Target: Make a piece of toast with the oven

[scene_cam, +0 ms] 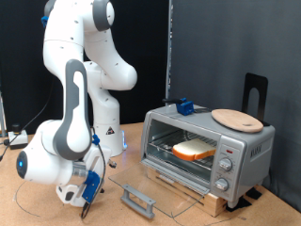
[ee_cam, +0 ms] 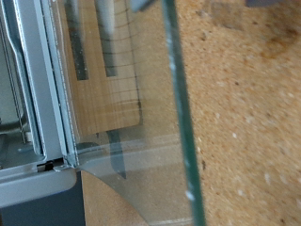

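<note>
The arm's white forearm and wrist fill the lower left of the exterior view, nearest the camera, with the gripper [scene_cam: 87, 193] hanging low just off the front edge of the open glass door [scene_cam: 155, 193]. Its fingers are small and dark against blue fittings there, and they are wide apart; nothing shows between them. The wrist view shows no fingers clearly, only grey blurs at its upper edge.

The door lies folded down flat in front of the oven [scene_cam: 209, 151], its grey handle [scene_cam: 137, 201] at the outer edge, close to the gripper. In the wrist view the door's glass [ee_cam: 141, 104] appears as a clear pane with a greenish edge over the speckled brown table [ee_cam: 245, 113], and the oven's metal frame [ee_cam: 42, 94] runs beside it.

The toast [scene_cam: 195, 149] lies inside the oven on the rack, pale on top with an orange crust, lit warmly. The oven stands on a wooden base [scene_cam: 202, 196]. A round wooden board [scene_cam: 237, 119] rests on the oven's top at the exterior view's right, and a small blue object [scene_cam: 185, 106] sits on top nearer the back left. Two knobs [scene_cam: 224, 173] sit on the right panel.
</note>
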### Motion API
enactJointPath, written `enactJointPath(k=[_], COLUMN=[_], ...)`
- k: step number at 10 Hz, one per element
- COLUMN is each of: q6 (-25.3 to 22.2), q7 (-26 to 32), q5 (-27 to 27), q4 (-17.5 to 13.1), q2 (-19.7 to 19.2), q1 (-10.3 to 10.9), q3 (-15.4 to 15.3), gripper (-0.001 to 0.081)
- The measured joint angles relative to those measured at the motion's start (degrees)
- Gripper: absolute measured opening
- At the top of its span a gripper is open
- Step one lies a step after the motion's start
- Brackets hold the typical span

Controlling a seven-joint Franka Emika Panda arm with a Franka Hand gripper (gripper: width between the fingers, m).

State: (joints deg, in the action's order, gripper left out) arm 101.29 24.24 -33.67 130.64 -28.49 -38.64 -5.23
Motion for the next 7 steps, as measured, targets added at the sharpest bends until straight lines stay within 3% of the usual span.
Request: enactJointPath(k=[4, 7], q6=[-2.6, -7.8], q7=[1.9, 3.7], q5=[-1.0, -1.8], q4=[2.5, 3.9], q2=[0.4, 3.0], q1=[0.1, -0.7], q3=[-3.5, -4.0], gripper=[0.0807, 0.0807])
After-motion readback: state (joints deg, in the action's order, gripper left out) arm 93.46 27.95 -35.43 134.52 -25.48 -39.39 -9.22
